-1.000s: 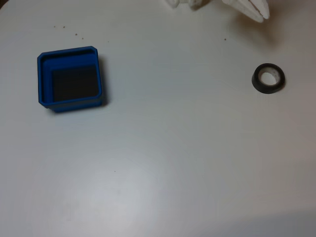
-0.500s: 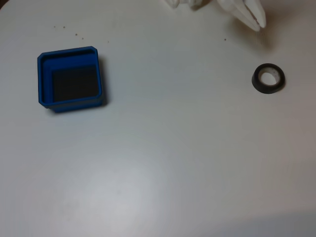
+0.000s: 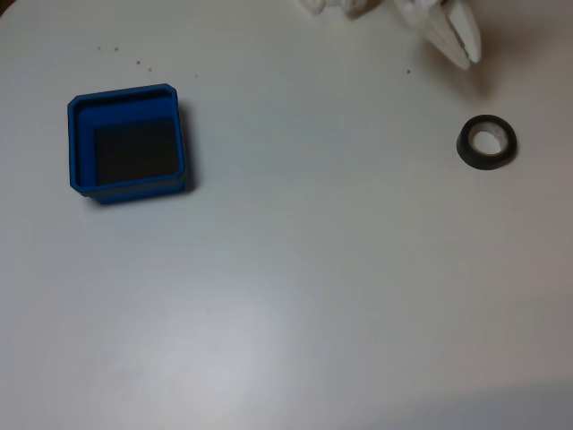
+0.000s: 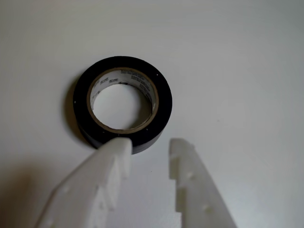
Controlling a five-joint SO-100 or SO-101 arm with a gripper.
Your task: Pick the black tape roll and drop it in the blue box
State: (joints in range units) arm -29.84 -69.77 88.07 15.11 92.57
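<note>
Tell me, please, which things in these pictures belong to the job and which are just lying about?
Belonging to the job:
black tape roll, flat on the table
blue box, nothing in it
gripper, open, just short of the roll

Lying about:
only small dark specks on the white table

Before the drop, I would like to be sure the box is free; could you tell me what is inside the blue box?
Inside the blue box the fixed view shows just its dark floor. The black tape roll lies flat on the table, far to the right.
</note>
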